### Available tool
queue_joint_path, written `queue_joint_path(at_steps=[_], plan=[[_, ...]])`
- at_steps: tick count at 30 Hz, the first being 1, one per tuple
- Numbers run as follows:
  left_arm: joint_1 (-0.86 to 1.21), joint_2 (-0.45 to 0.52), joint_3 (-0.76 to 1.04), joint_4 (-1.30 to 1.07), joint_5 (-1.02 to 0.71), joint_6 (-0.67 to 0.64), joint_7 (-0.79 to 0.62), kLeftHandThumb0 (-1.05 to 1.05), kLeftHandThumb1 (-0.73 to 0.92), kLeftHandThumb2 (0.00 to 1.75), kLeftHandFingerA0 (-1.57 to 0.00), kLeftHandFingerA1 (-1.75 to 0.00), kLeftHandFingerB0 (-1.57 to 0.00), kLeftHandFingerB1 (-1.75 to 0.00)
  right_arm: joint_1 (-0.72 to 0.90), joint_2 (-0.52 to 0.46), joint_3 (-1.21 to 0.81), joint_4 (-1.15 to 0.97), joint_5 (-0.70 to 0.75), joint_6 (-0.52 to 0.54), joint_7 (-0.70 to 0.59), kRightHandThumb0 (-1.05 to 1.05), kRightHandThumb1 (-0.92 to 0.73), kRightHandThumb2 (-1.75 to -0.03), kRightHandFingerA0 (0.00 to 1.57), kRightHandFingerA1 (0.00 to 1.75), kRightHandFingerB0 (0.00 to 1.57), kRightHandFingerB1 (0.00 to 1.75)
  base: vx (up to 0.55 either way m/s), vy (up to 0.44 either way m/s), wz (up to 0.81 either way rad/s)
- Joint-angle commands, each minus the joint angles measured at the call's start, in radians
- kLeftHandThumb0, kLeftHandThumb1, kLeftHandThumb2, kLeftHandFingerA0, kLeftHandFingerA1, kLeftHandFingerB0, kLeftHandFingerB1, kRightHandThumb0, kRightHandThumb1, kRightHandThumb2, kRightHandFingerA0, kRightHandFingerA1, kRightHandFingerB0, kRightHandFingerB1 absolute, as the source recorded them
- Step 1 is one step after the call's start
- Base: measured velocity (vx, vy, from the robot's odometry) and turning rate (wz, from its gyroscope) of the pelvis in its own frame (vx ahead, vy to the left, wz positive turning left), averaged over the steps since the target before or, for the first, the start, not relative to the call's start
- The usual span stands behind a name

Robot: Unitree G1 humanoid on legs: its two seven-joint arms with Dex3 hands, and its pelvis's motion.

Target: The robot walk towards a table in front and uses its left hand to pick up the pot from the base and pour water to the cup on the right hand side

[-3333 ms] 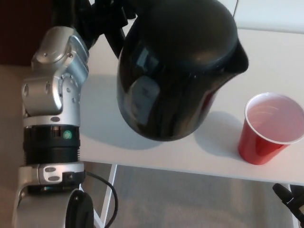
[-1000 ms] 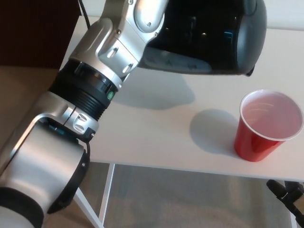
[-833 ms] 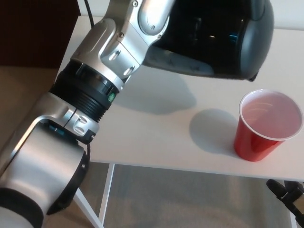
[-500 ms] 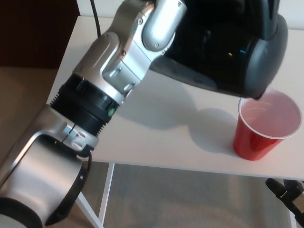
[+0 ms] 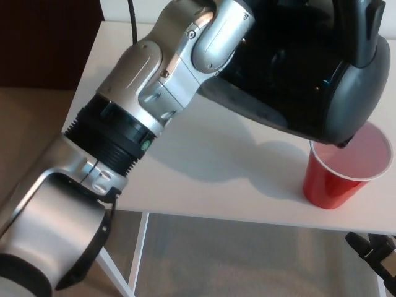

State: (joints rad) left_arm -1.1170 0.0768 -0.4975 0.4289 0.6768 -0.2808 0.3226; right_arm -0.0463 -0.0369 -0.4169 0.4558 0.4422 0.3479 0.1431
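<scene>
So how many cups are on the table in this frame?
1. A red cup stands near the table's right front edge, partly under the tilted pot's spout. The pot could hide something behind it.

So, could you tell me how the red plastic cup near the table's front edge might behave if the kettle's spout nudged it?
The red plastic cup looks thin-walled and light, so it would probably slide or tip easily. It narrows toward its base, which likely makes it top-heavy. The black kettle's spout hangs over its rim, and the white table's front edge is close, so a knock could send it off.
</scene>
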Motion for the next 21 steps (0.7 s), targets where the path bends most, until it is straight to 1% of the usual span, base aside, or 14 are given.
queue_joint_path(at_steps=[1,2,5,6,7,10,13,15,16,17,18,19,20,21], plan=[[-0.082,0.029,-0.020,0.041,0.113,-0.121,0.134,-0.23,0.48,0.55,-0.93,-1.75,-0.94,-1.15,-0.050,-0.012,0.006,-0.015,0.011,-0.046,0.037,-0.29,-0.65,-0.58,0.53,0.67,0.35,0.67,0.00,0.000,0.00],[-0.100,0.037,-0.031,0.061,0.131,-0.134,0.144,-0.25,0.51,0.56,-0.93,-1.75,-0.91,-1.20,-0.051,-0.015,0.009,-0.016,0.004,-0.045,0.032,-0.36,-0.53,-0.82,0.51,0.68,0.36,0.66,0.00,0.000,0.00],[-0.132,0.051,-0.049,0.101,0.166,-0.160,0.187,-0.23,0.52,0.58,-0.93,-1.75,-0.86,-1.34,-0.053,-0.013,0.010,-0.026,0.004,-0.035,0.018,-0.29,-0.66,-0.59,0.54,0.60,0.40,0.67,0.00,0.000,0.00],[-0.157,0.062,-0.070,0.131,0.207,-0.167,0.235,-0.25,0.52,0.57,-0.95,-1.75,-0.91,-1.18,-0.051,-0.016,0.016,-0.029,-0.003,-0.039,0.020,-0.30,-0.66,-0.59,0.54,0.60,0.39,0.64,0.00,0.000,0.00],[-0.177,0.068,-0.087,0.159,0.238,-0.175,0.279,-0.24,0.51,0.58,-0.96,-1.75,-0.88,-1.30,-0.050,-0.016,0.017,-0.032,-0.003,-0.038,0.021,-0.35,-0.54,-0.84,0.51,0.67,0.39,0.66,0.00,0.000,0.00],[-0.210,0.072,-0.116,0.208,0.274,-0.185,0.336,-0.24,0.51,0.64,-0.96,-1.75,-0.80,-1.55,-0.057,-0.015,0.012,-0.024,0.003,-0.042,0.023,-0.35,-0.53,-0.83,0.52,0.67,0.38,0.68,0.00,0.000,0.00],[-0.219,0.078,-0.129,0.206,0.282,-0.183,0.317,-0.27,0.53,0.61,-0.98,-1.75,-0.90,-1.31,-0.057,-0.016,0.014,-0.027,-0.001,-0.040,0.018,-0.36,-0.54,-0.82,0.50,0.66,0.36,0.65,0.00,0.000,0.00],[-0.222,0.081,-0.134,0.205,0.286,-0.181,0.314,-0.27,0.53,0.71,-1.13,-1.66,-0.86,-1.21,-0.056,-0.012,0.011,-0.037,0.007,-0.031,0.015,-0.35,-0.54,-0.82,0.50,0.66,0.35,0.65,0.00,0.000,0.00],[-0.224,0.085,-0.140,0.204,0.298,-0.177,0.320,-0.35,0.38,0.84,-1.28,-1.41,-0.99,-1.14,-0.057,-0.014,0.011,-0.030,0.007,-0.037,0.024,-0.36,-0.54,-0.82,0.50,0.66,0.35,0.65,0.00,0.000,0.00],[-0.221,0.083,-0.142,0.206,0.301,-0.176,0.332,-0.28,0.54,0.61,-0.99,-1.75,-0.92,-1.30,-0.053,-0.015,0.012,-0.032,0.006,-0.039,0.028,-0.36,-0.54,-0.82,0.49,0.66,0.34,0.65,0.00,0.000,0.00],[-0.221,0.082,-0.143,0.209,0.303,-0.177,0.340,-0.28,0.54,0.61,-0.99,-1.75,-0.92,-1.30,-0.051,-0.015,0.013,-0.034,0.006,-0.039,0.029,-0.36,-0.54,-0.82,0.49,0.66,0.34,0.65,0.00,0.000,0.00],[-0.208,0.073,-0.136,0.214,0.294,-0.169,0.351,-0.26,0.55,0.70,-1.12,-1.66,-0.87,-1.22,-0.051,-0.018,0.016,-0.029,0.003,-0.048,0.041,-0.30,-0.67,-0.59,0.50,0.60,0.35,0.65,0.00,0.000,0.00],[-0.193,0.064,-0.117,0.211,0.258,-0.172,0.322,-0.25,0.53,0.56,-0.96,-1.75,-0.91,-1.20,-0.052,-0.017,0.015,-0.028,0.004,-0.046,0.036,-0.36,-0.53,-0.82,0.49,0.65,0.35,0.65,0.00,0.000,0.00],[-0.176,0.054,-0.094,0.207,0.213,-0.175,0.283,-0.25,0.53,0.56,-0.96,-1.75,-0.91,-1.20,-0.054,-0.015,0.013,-0.028,0.005,-0.043,0.029,-0.36,-0.53,-0.82,0.49,0.65,0.35,0.65,0.00,0.000,0.00]])
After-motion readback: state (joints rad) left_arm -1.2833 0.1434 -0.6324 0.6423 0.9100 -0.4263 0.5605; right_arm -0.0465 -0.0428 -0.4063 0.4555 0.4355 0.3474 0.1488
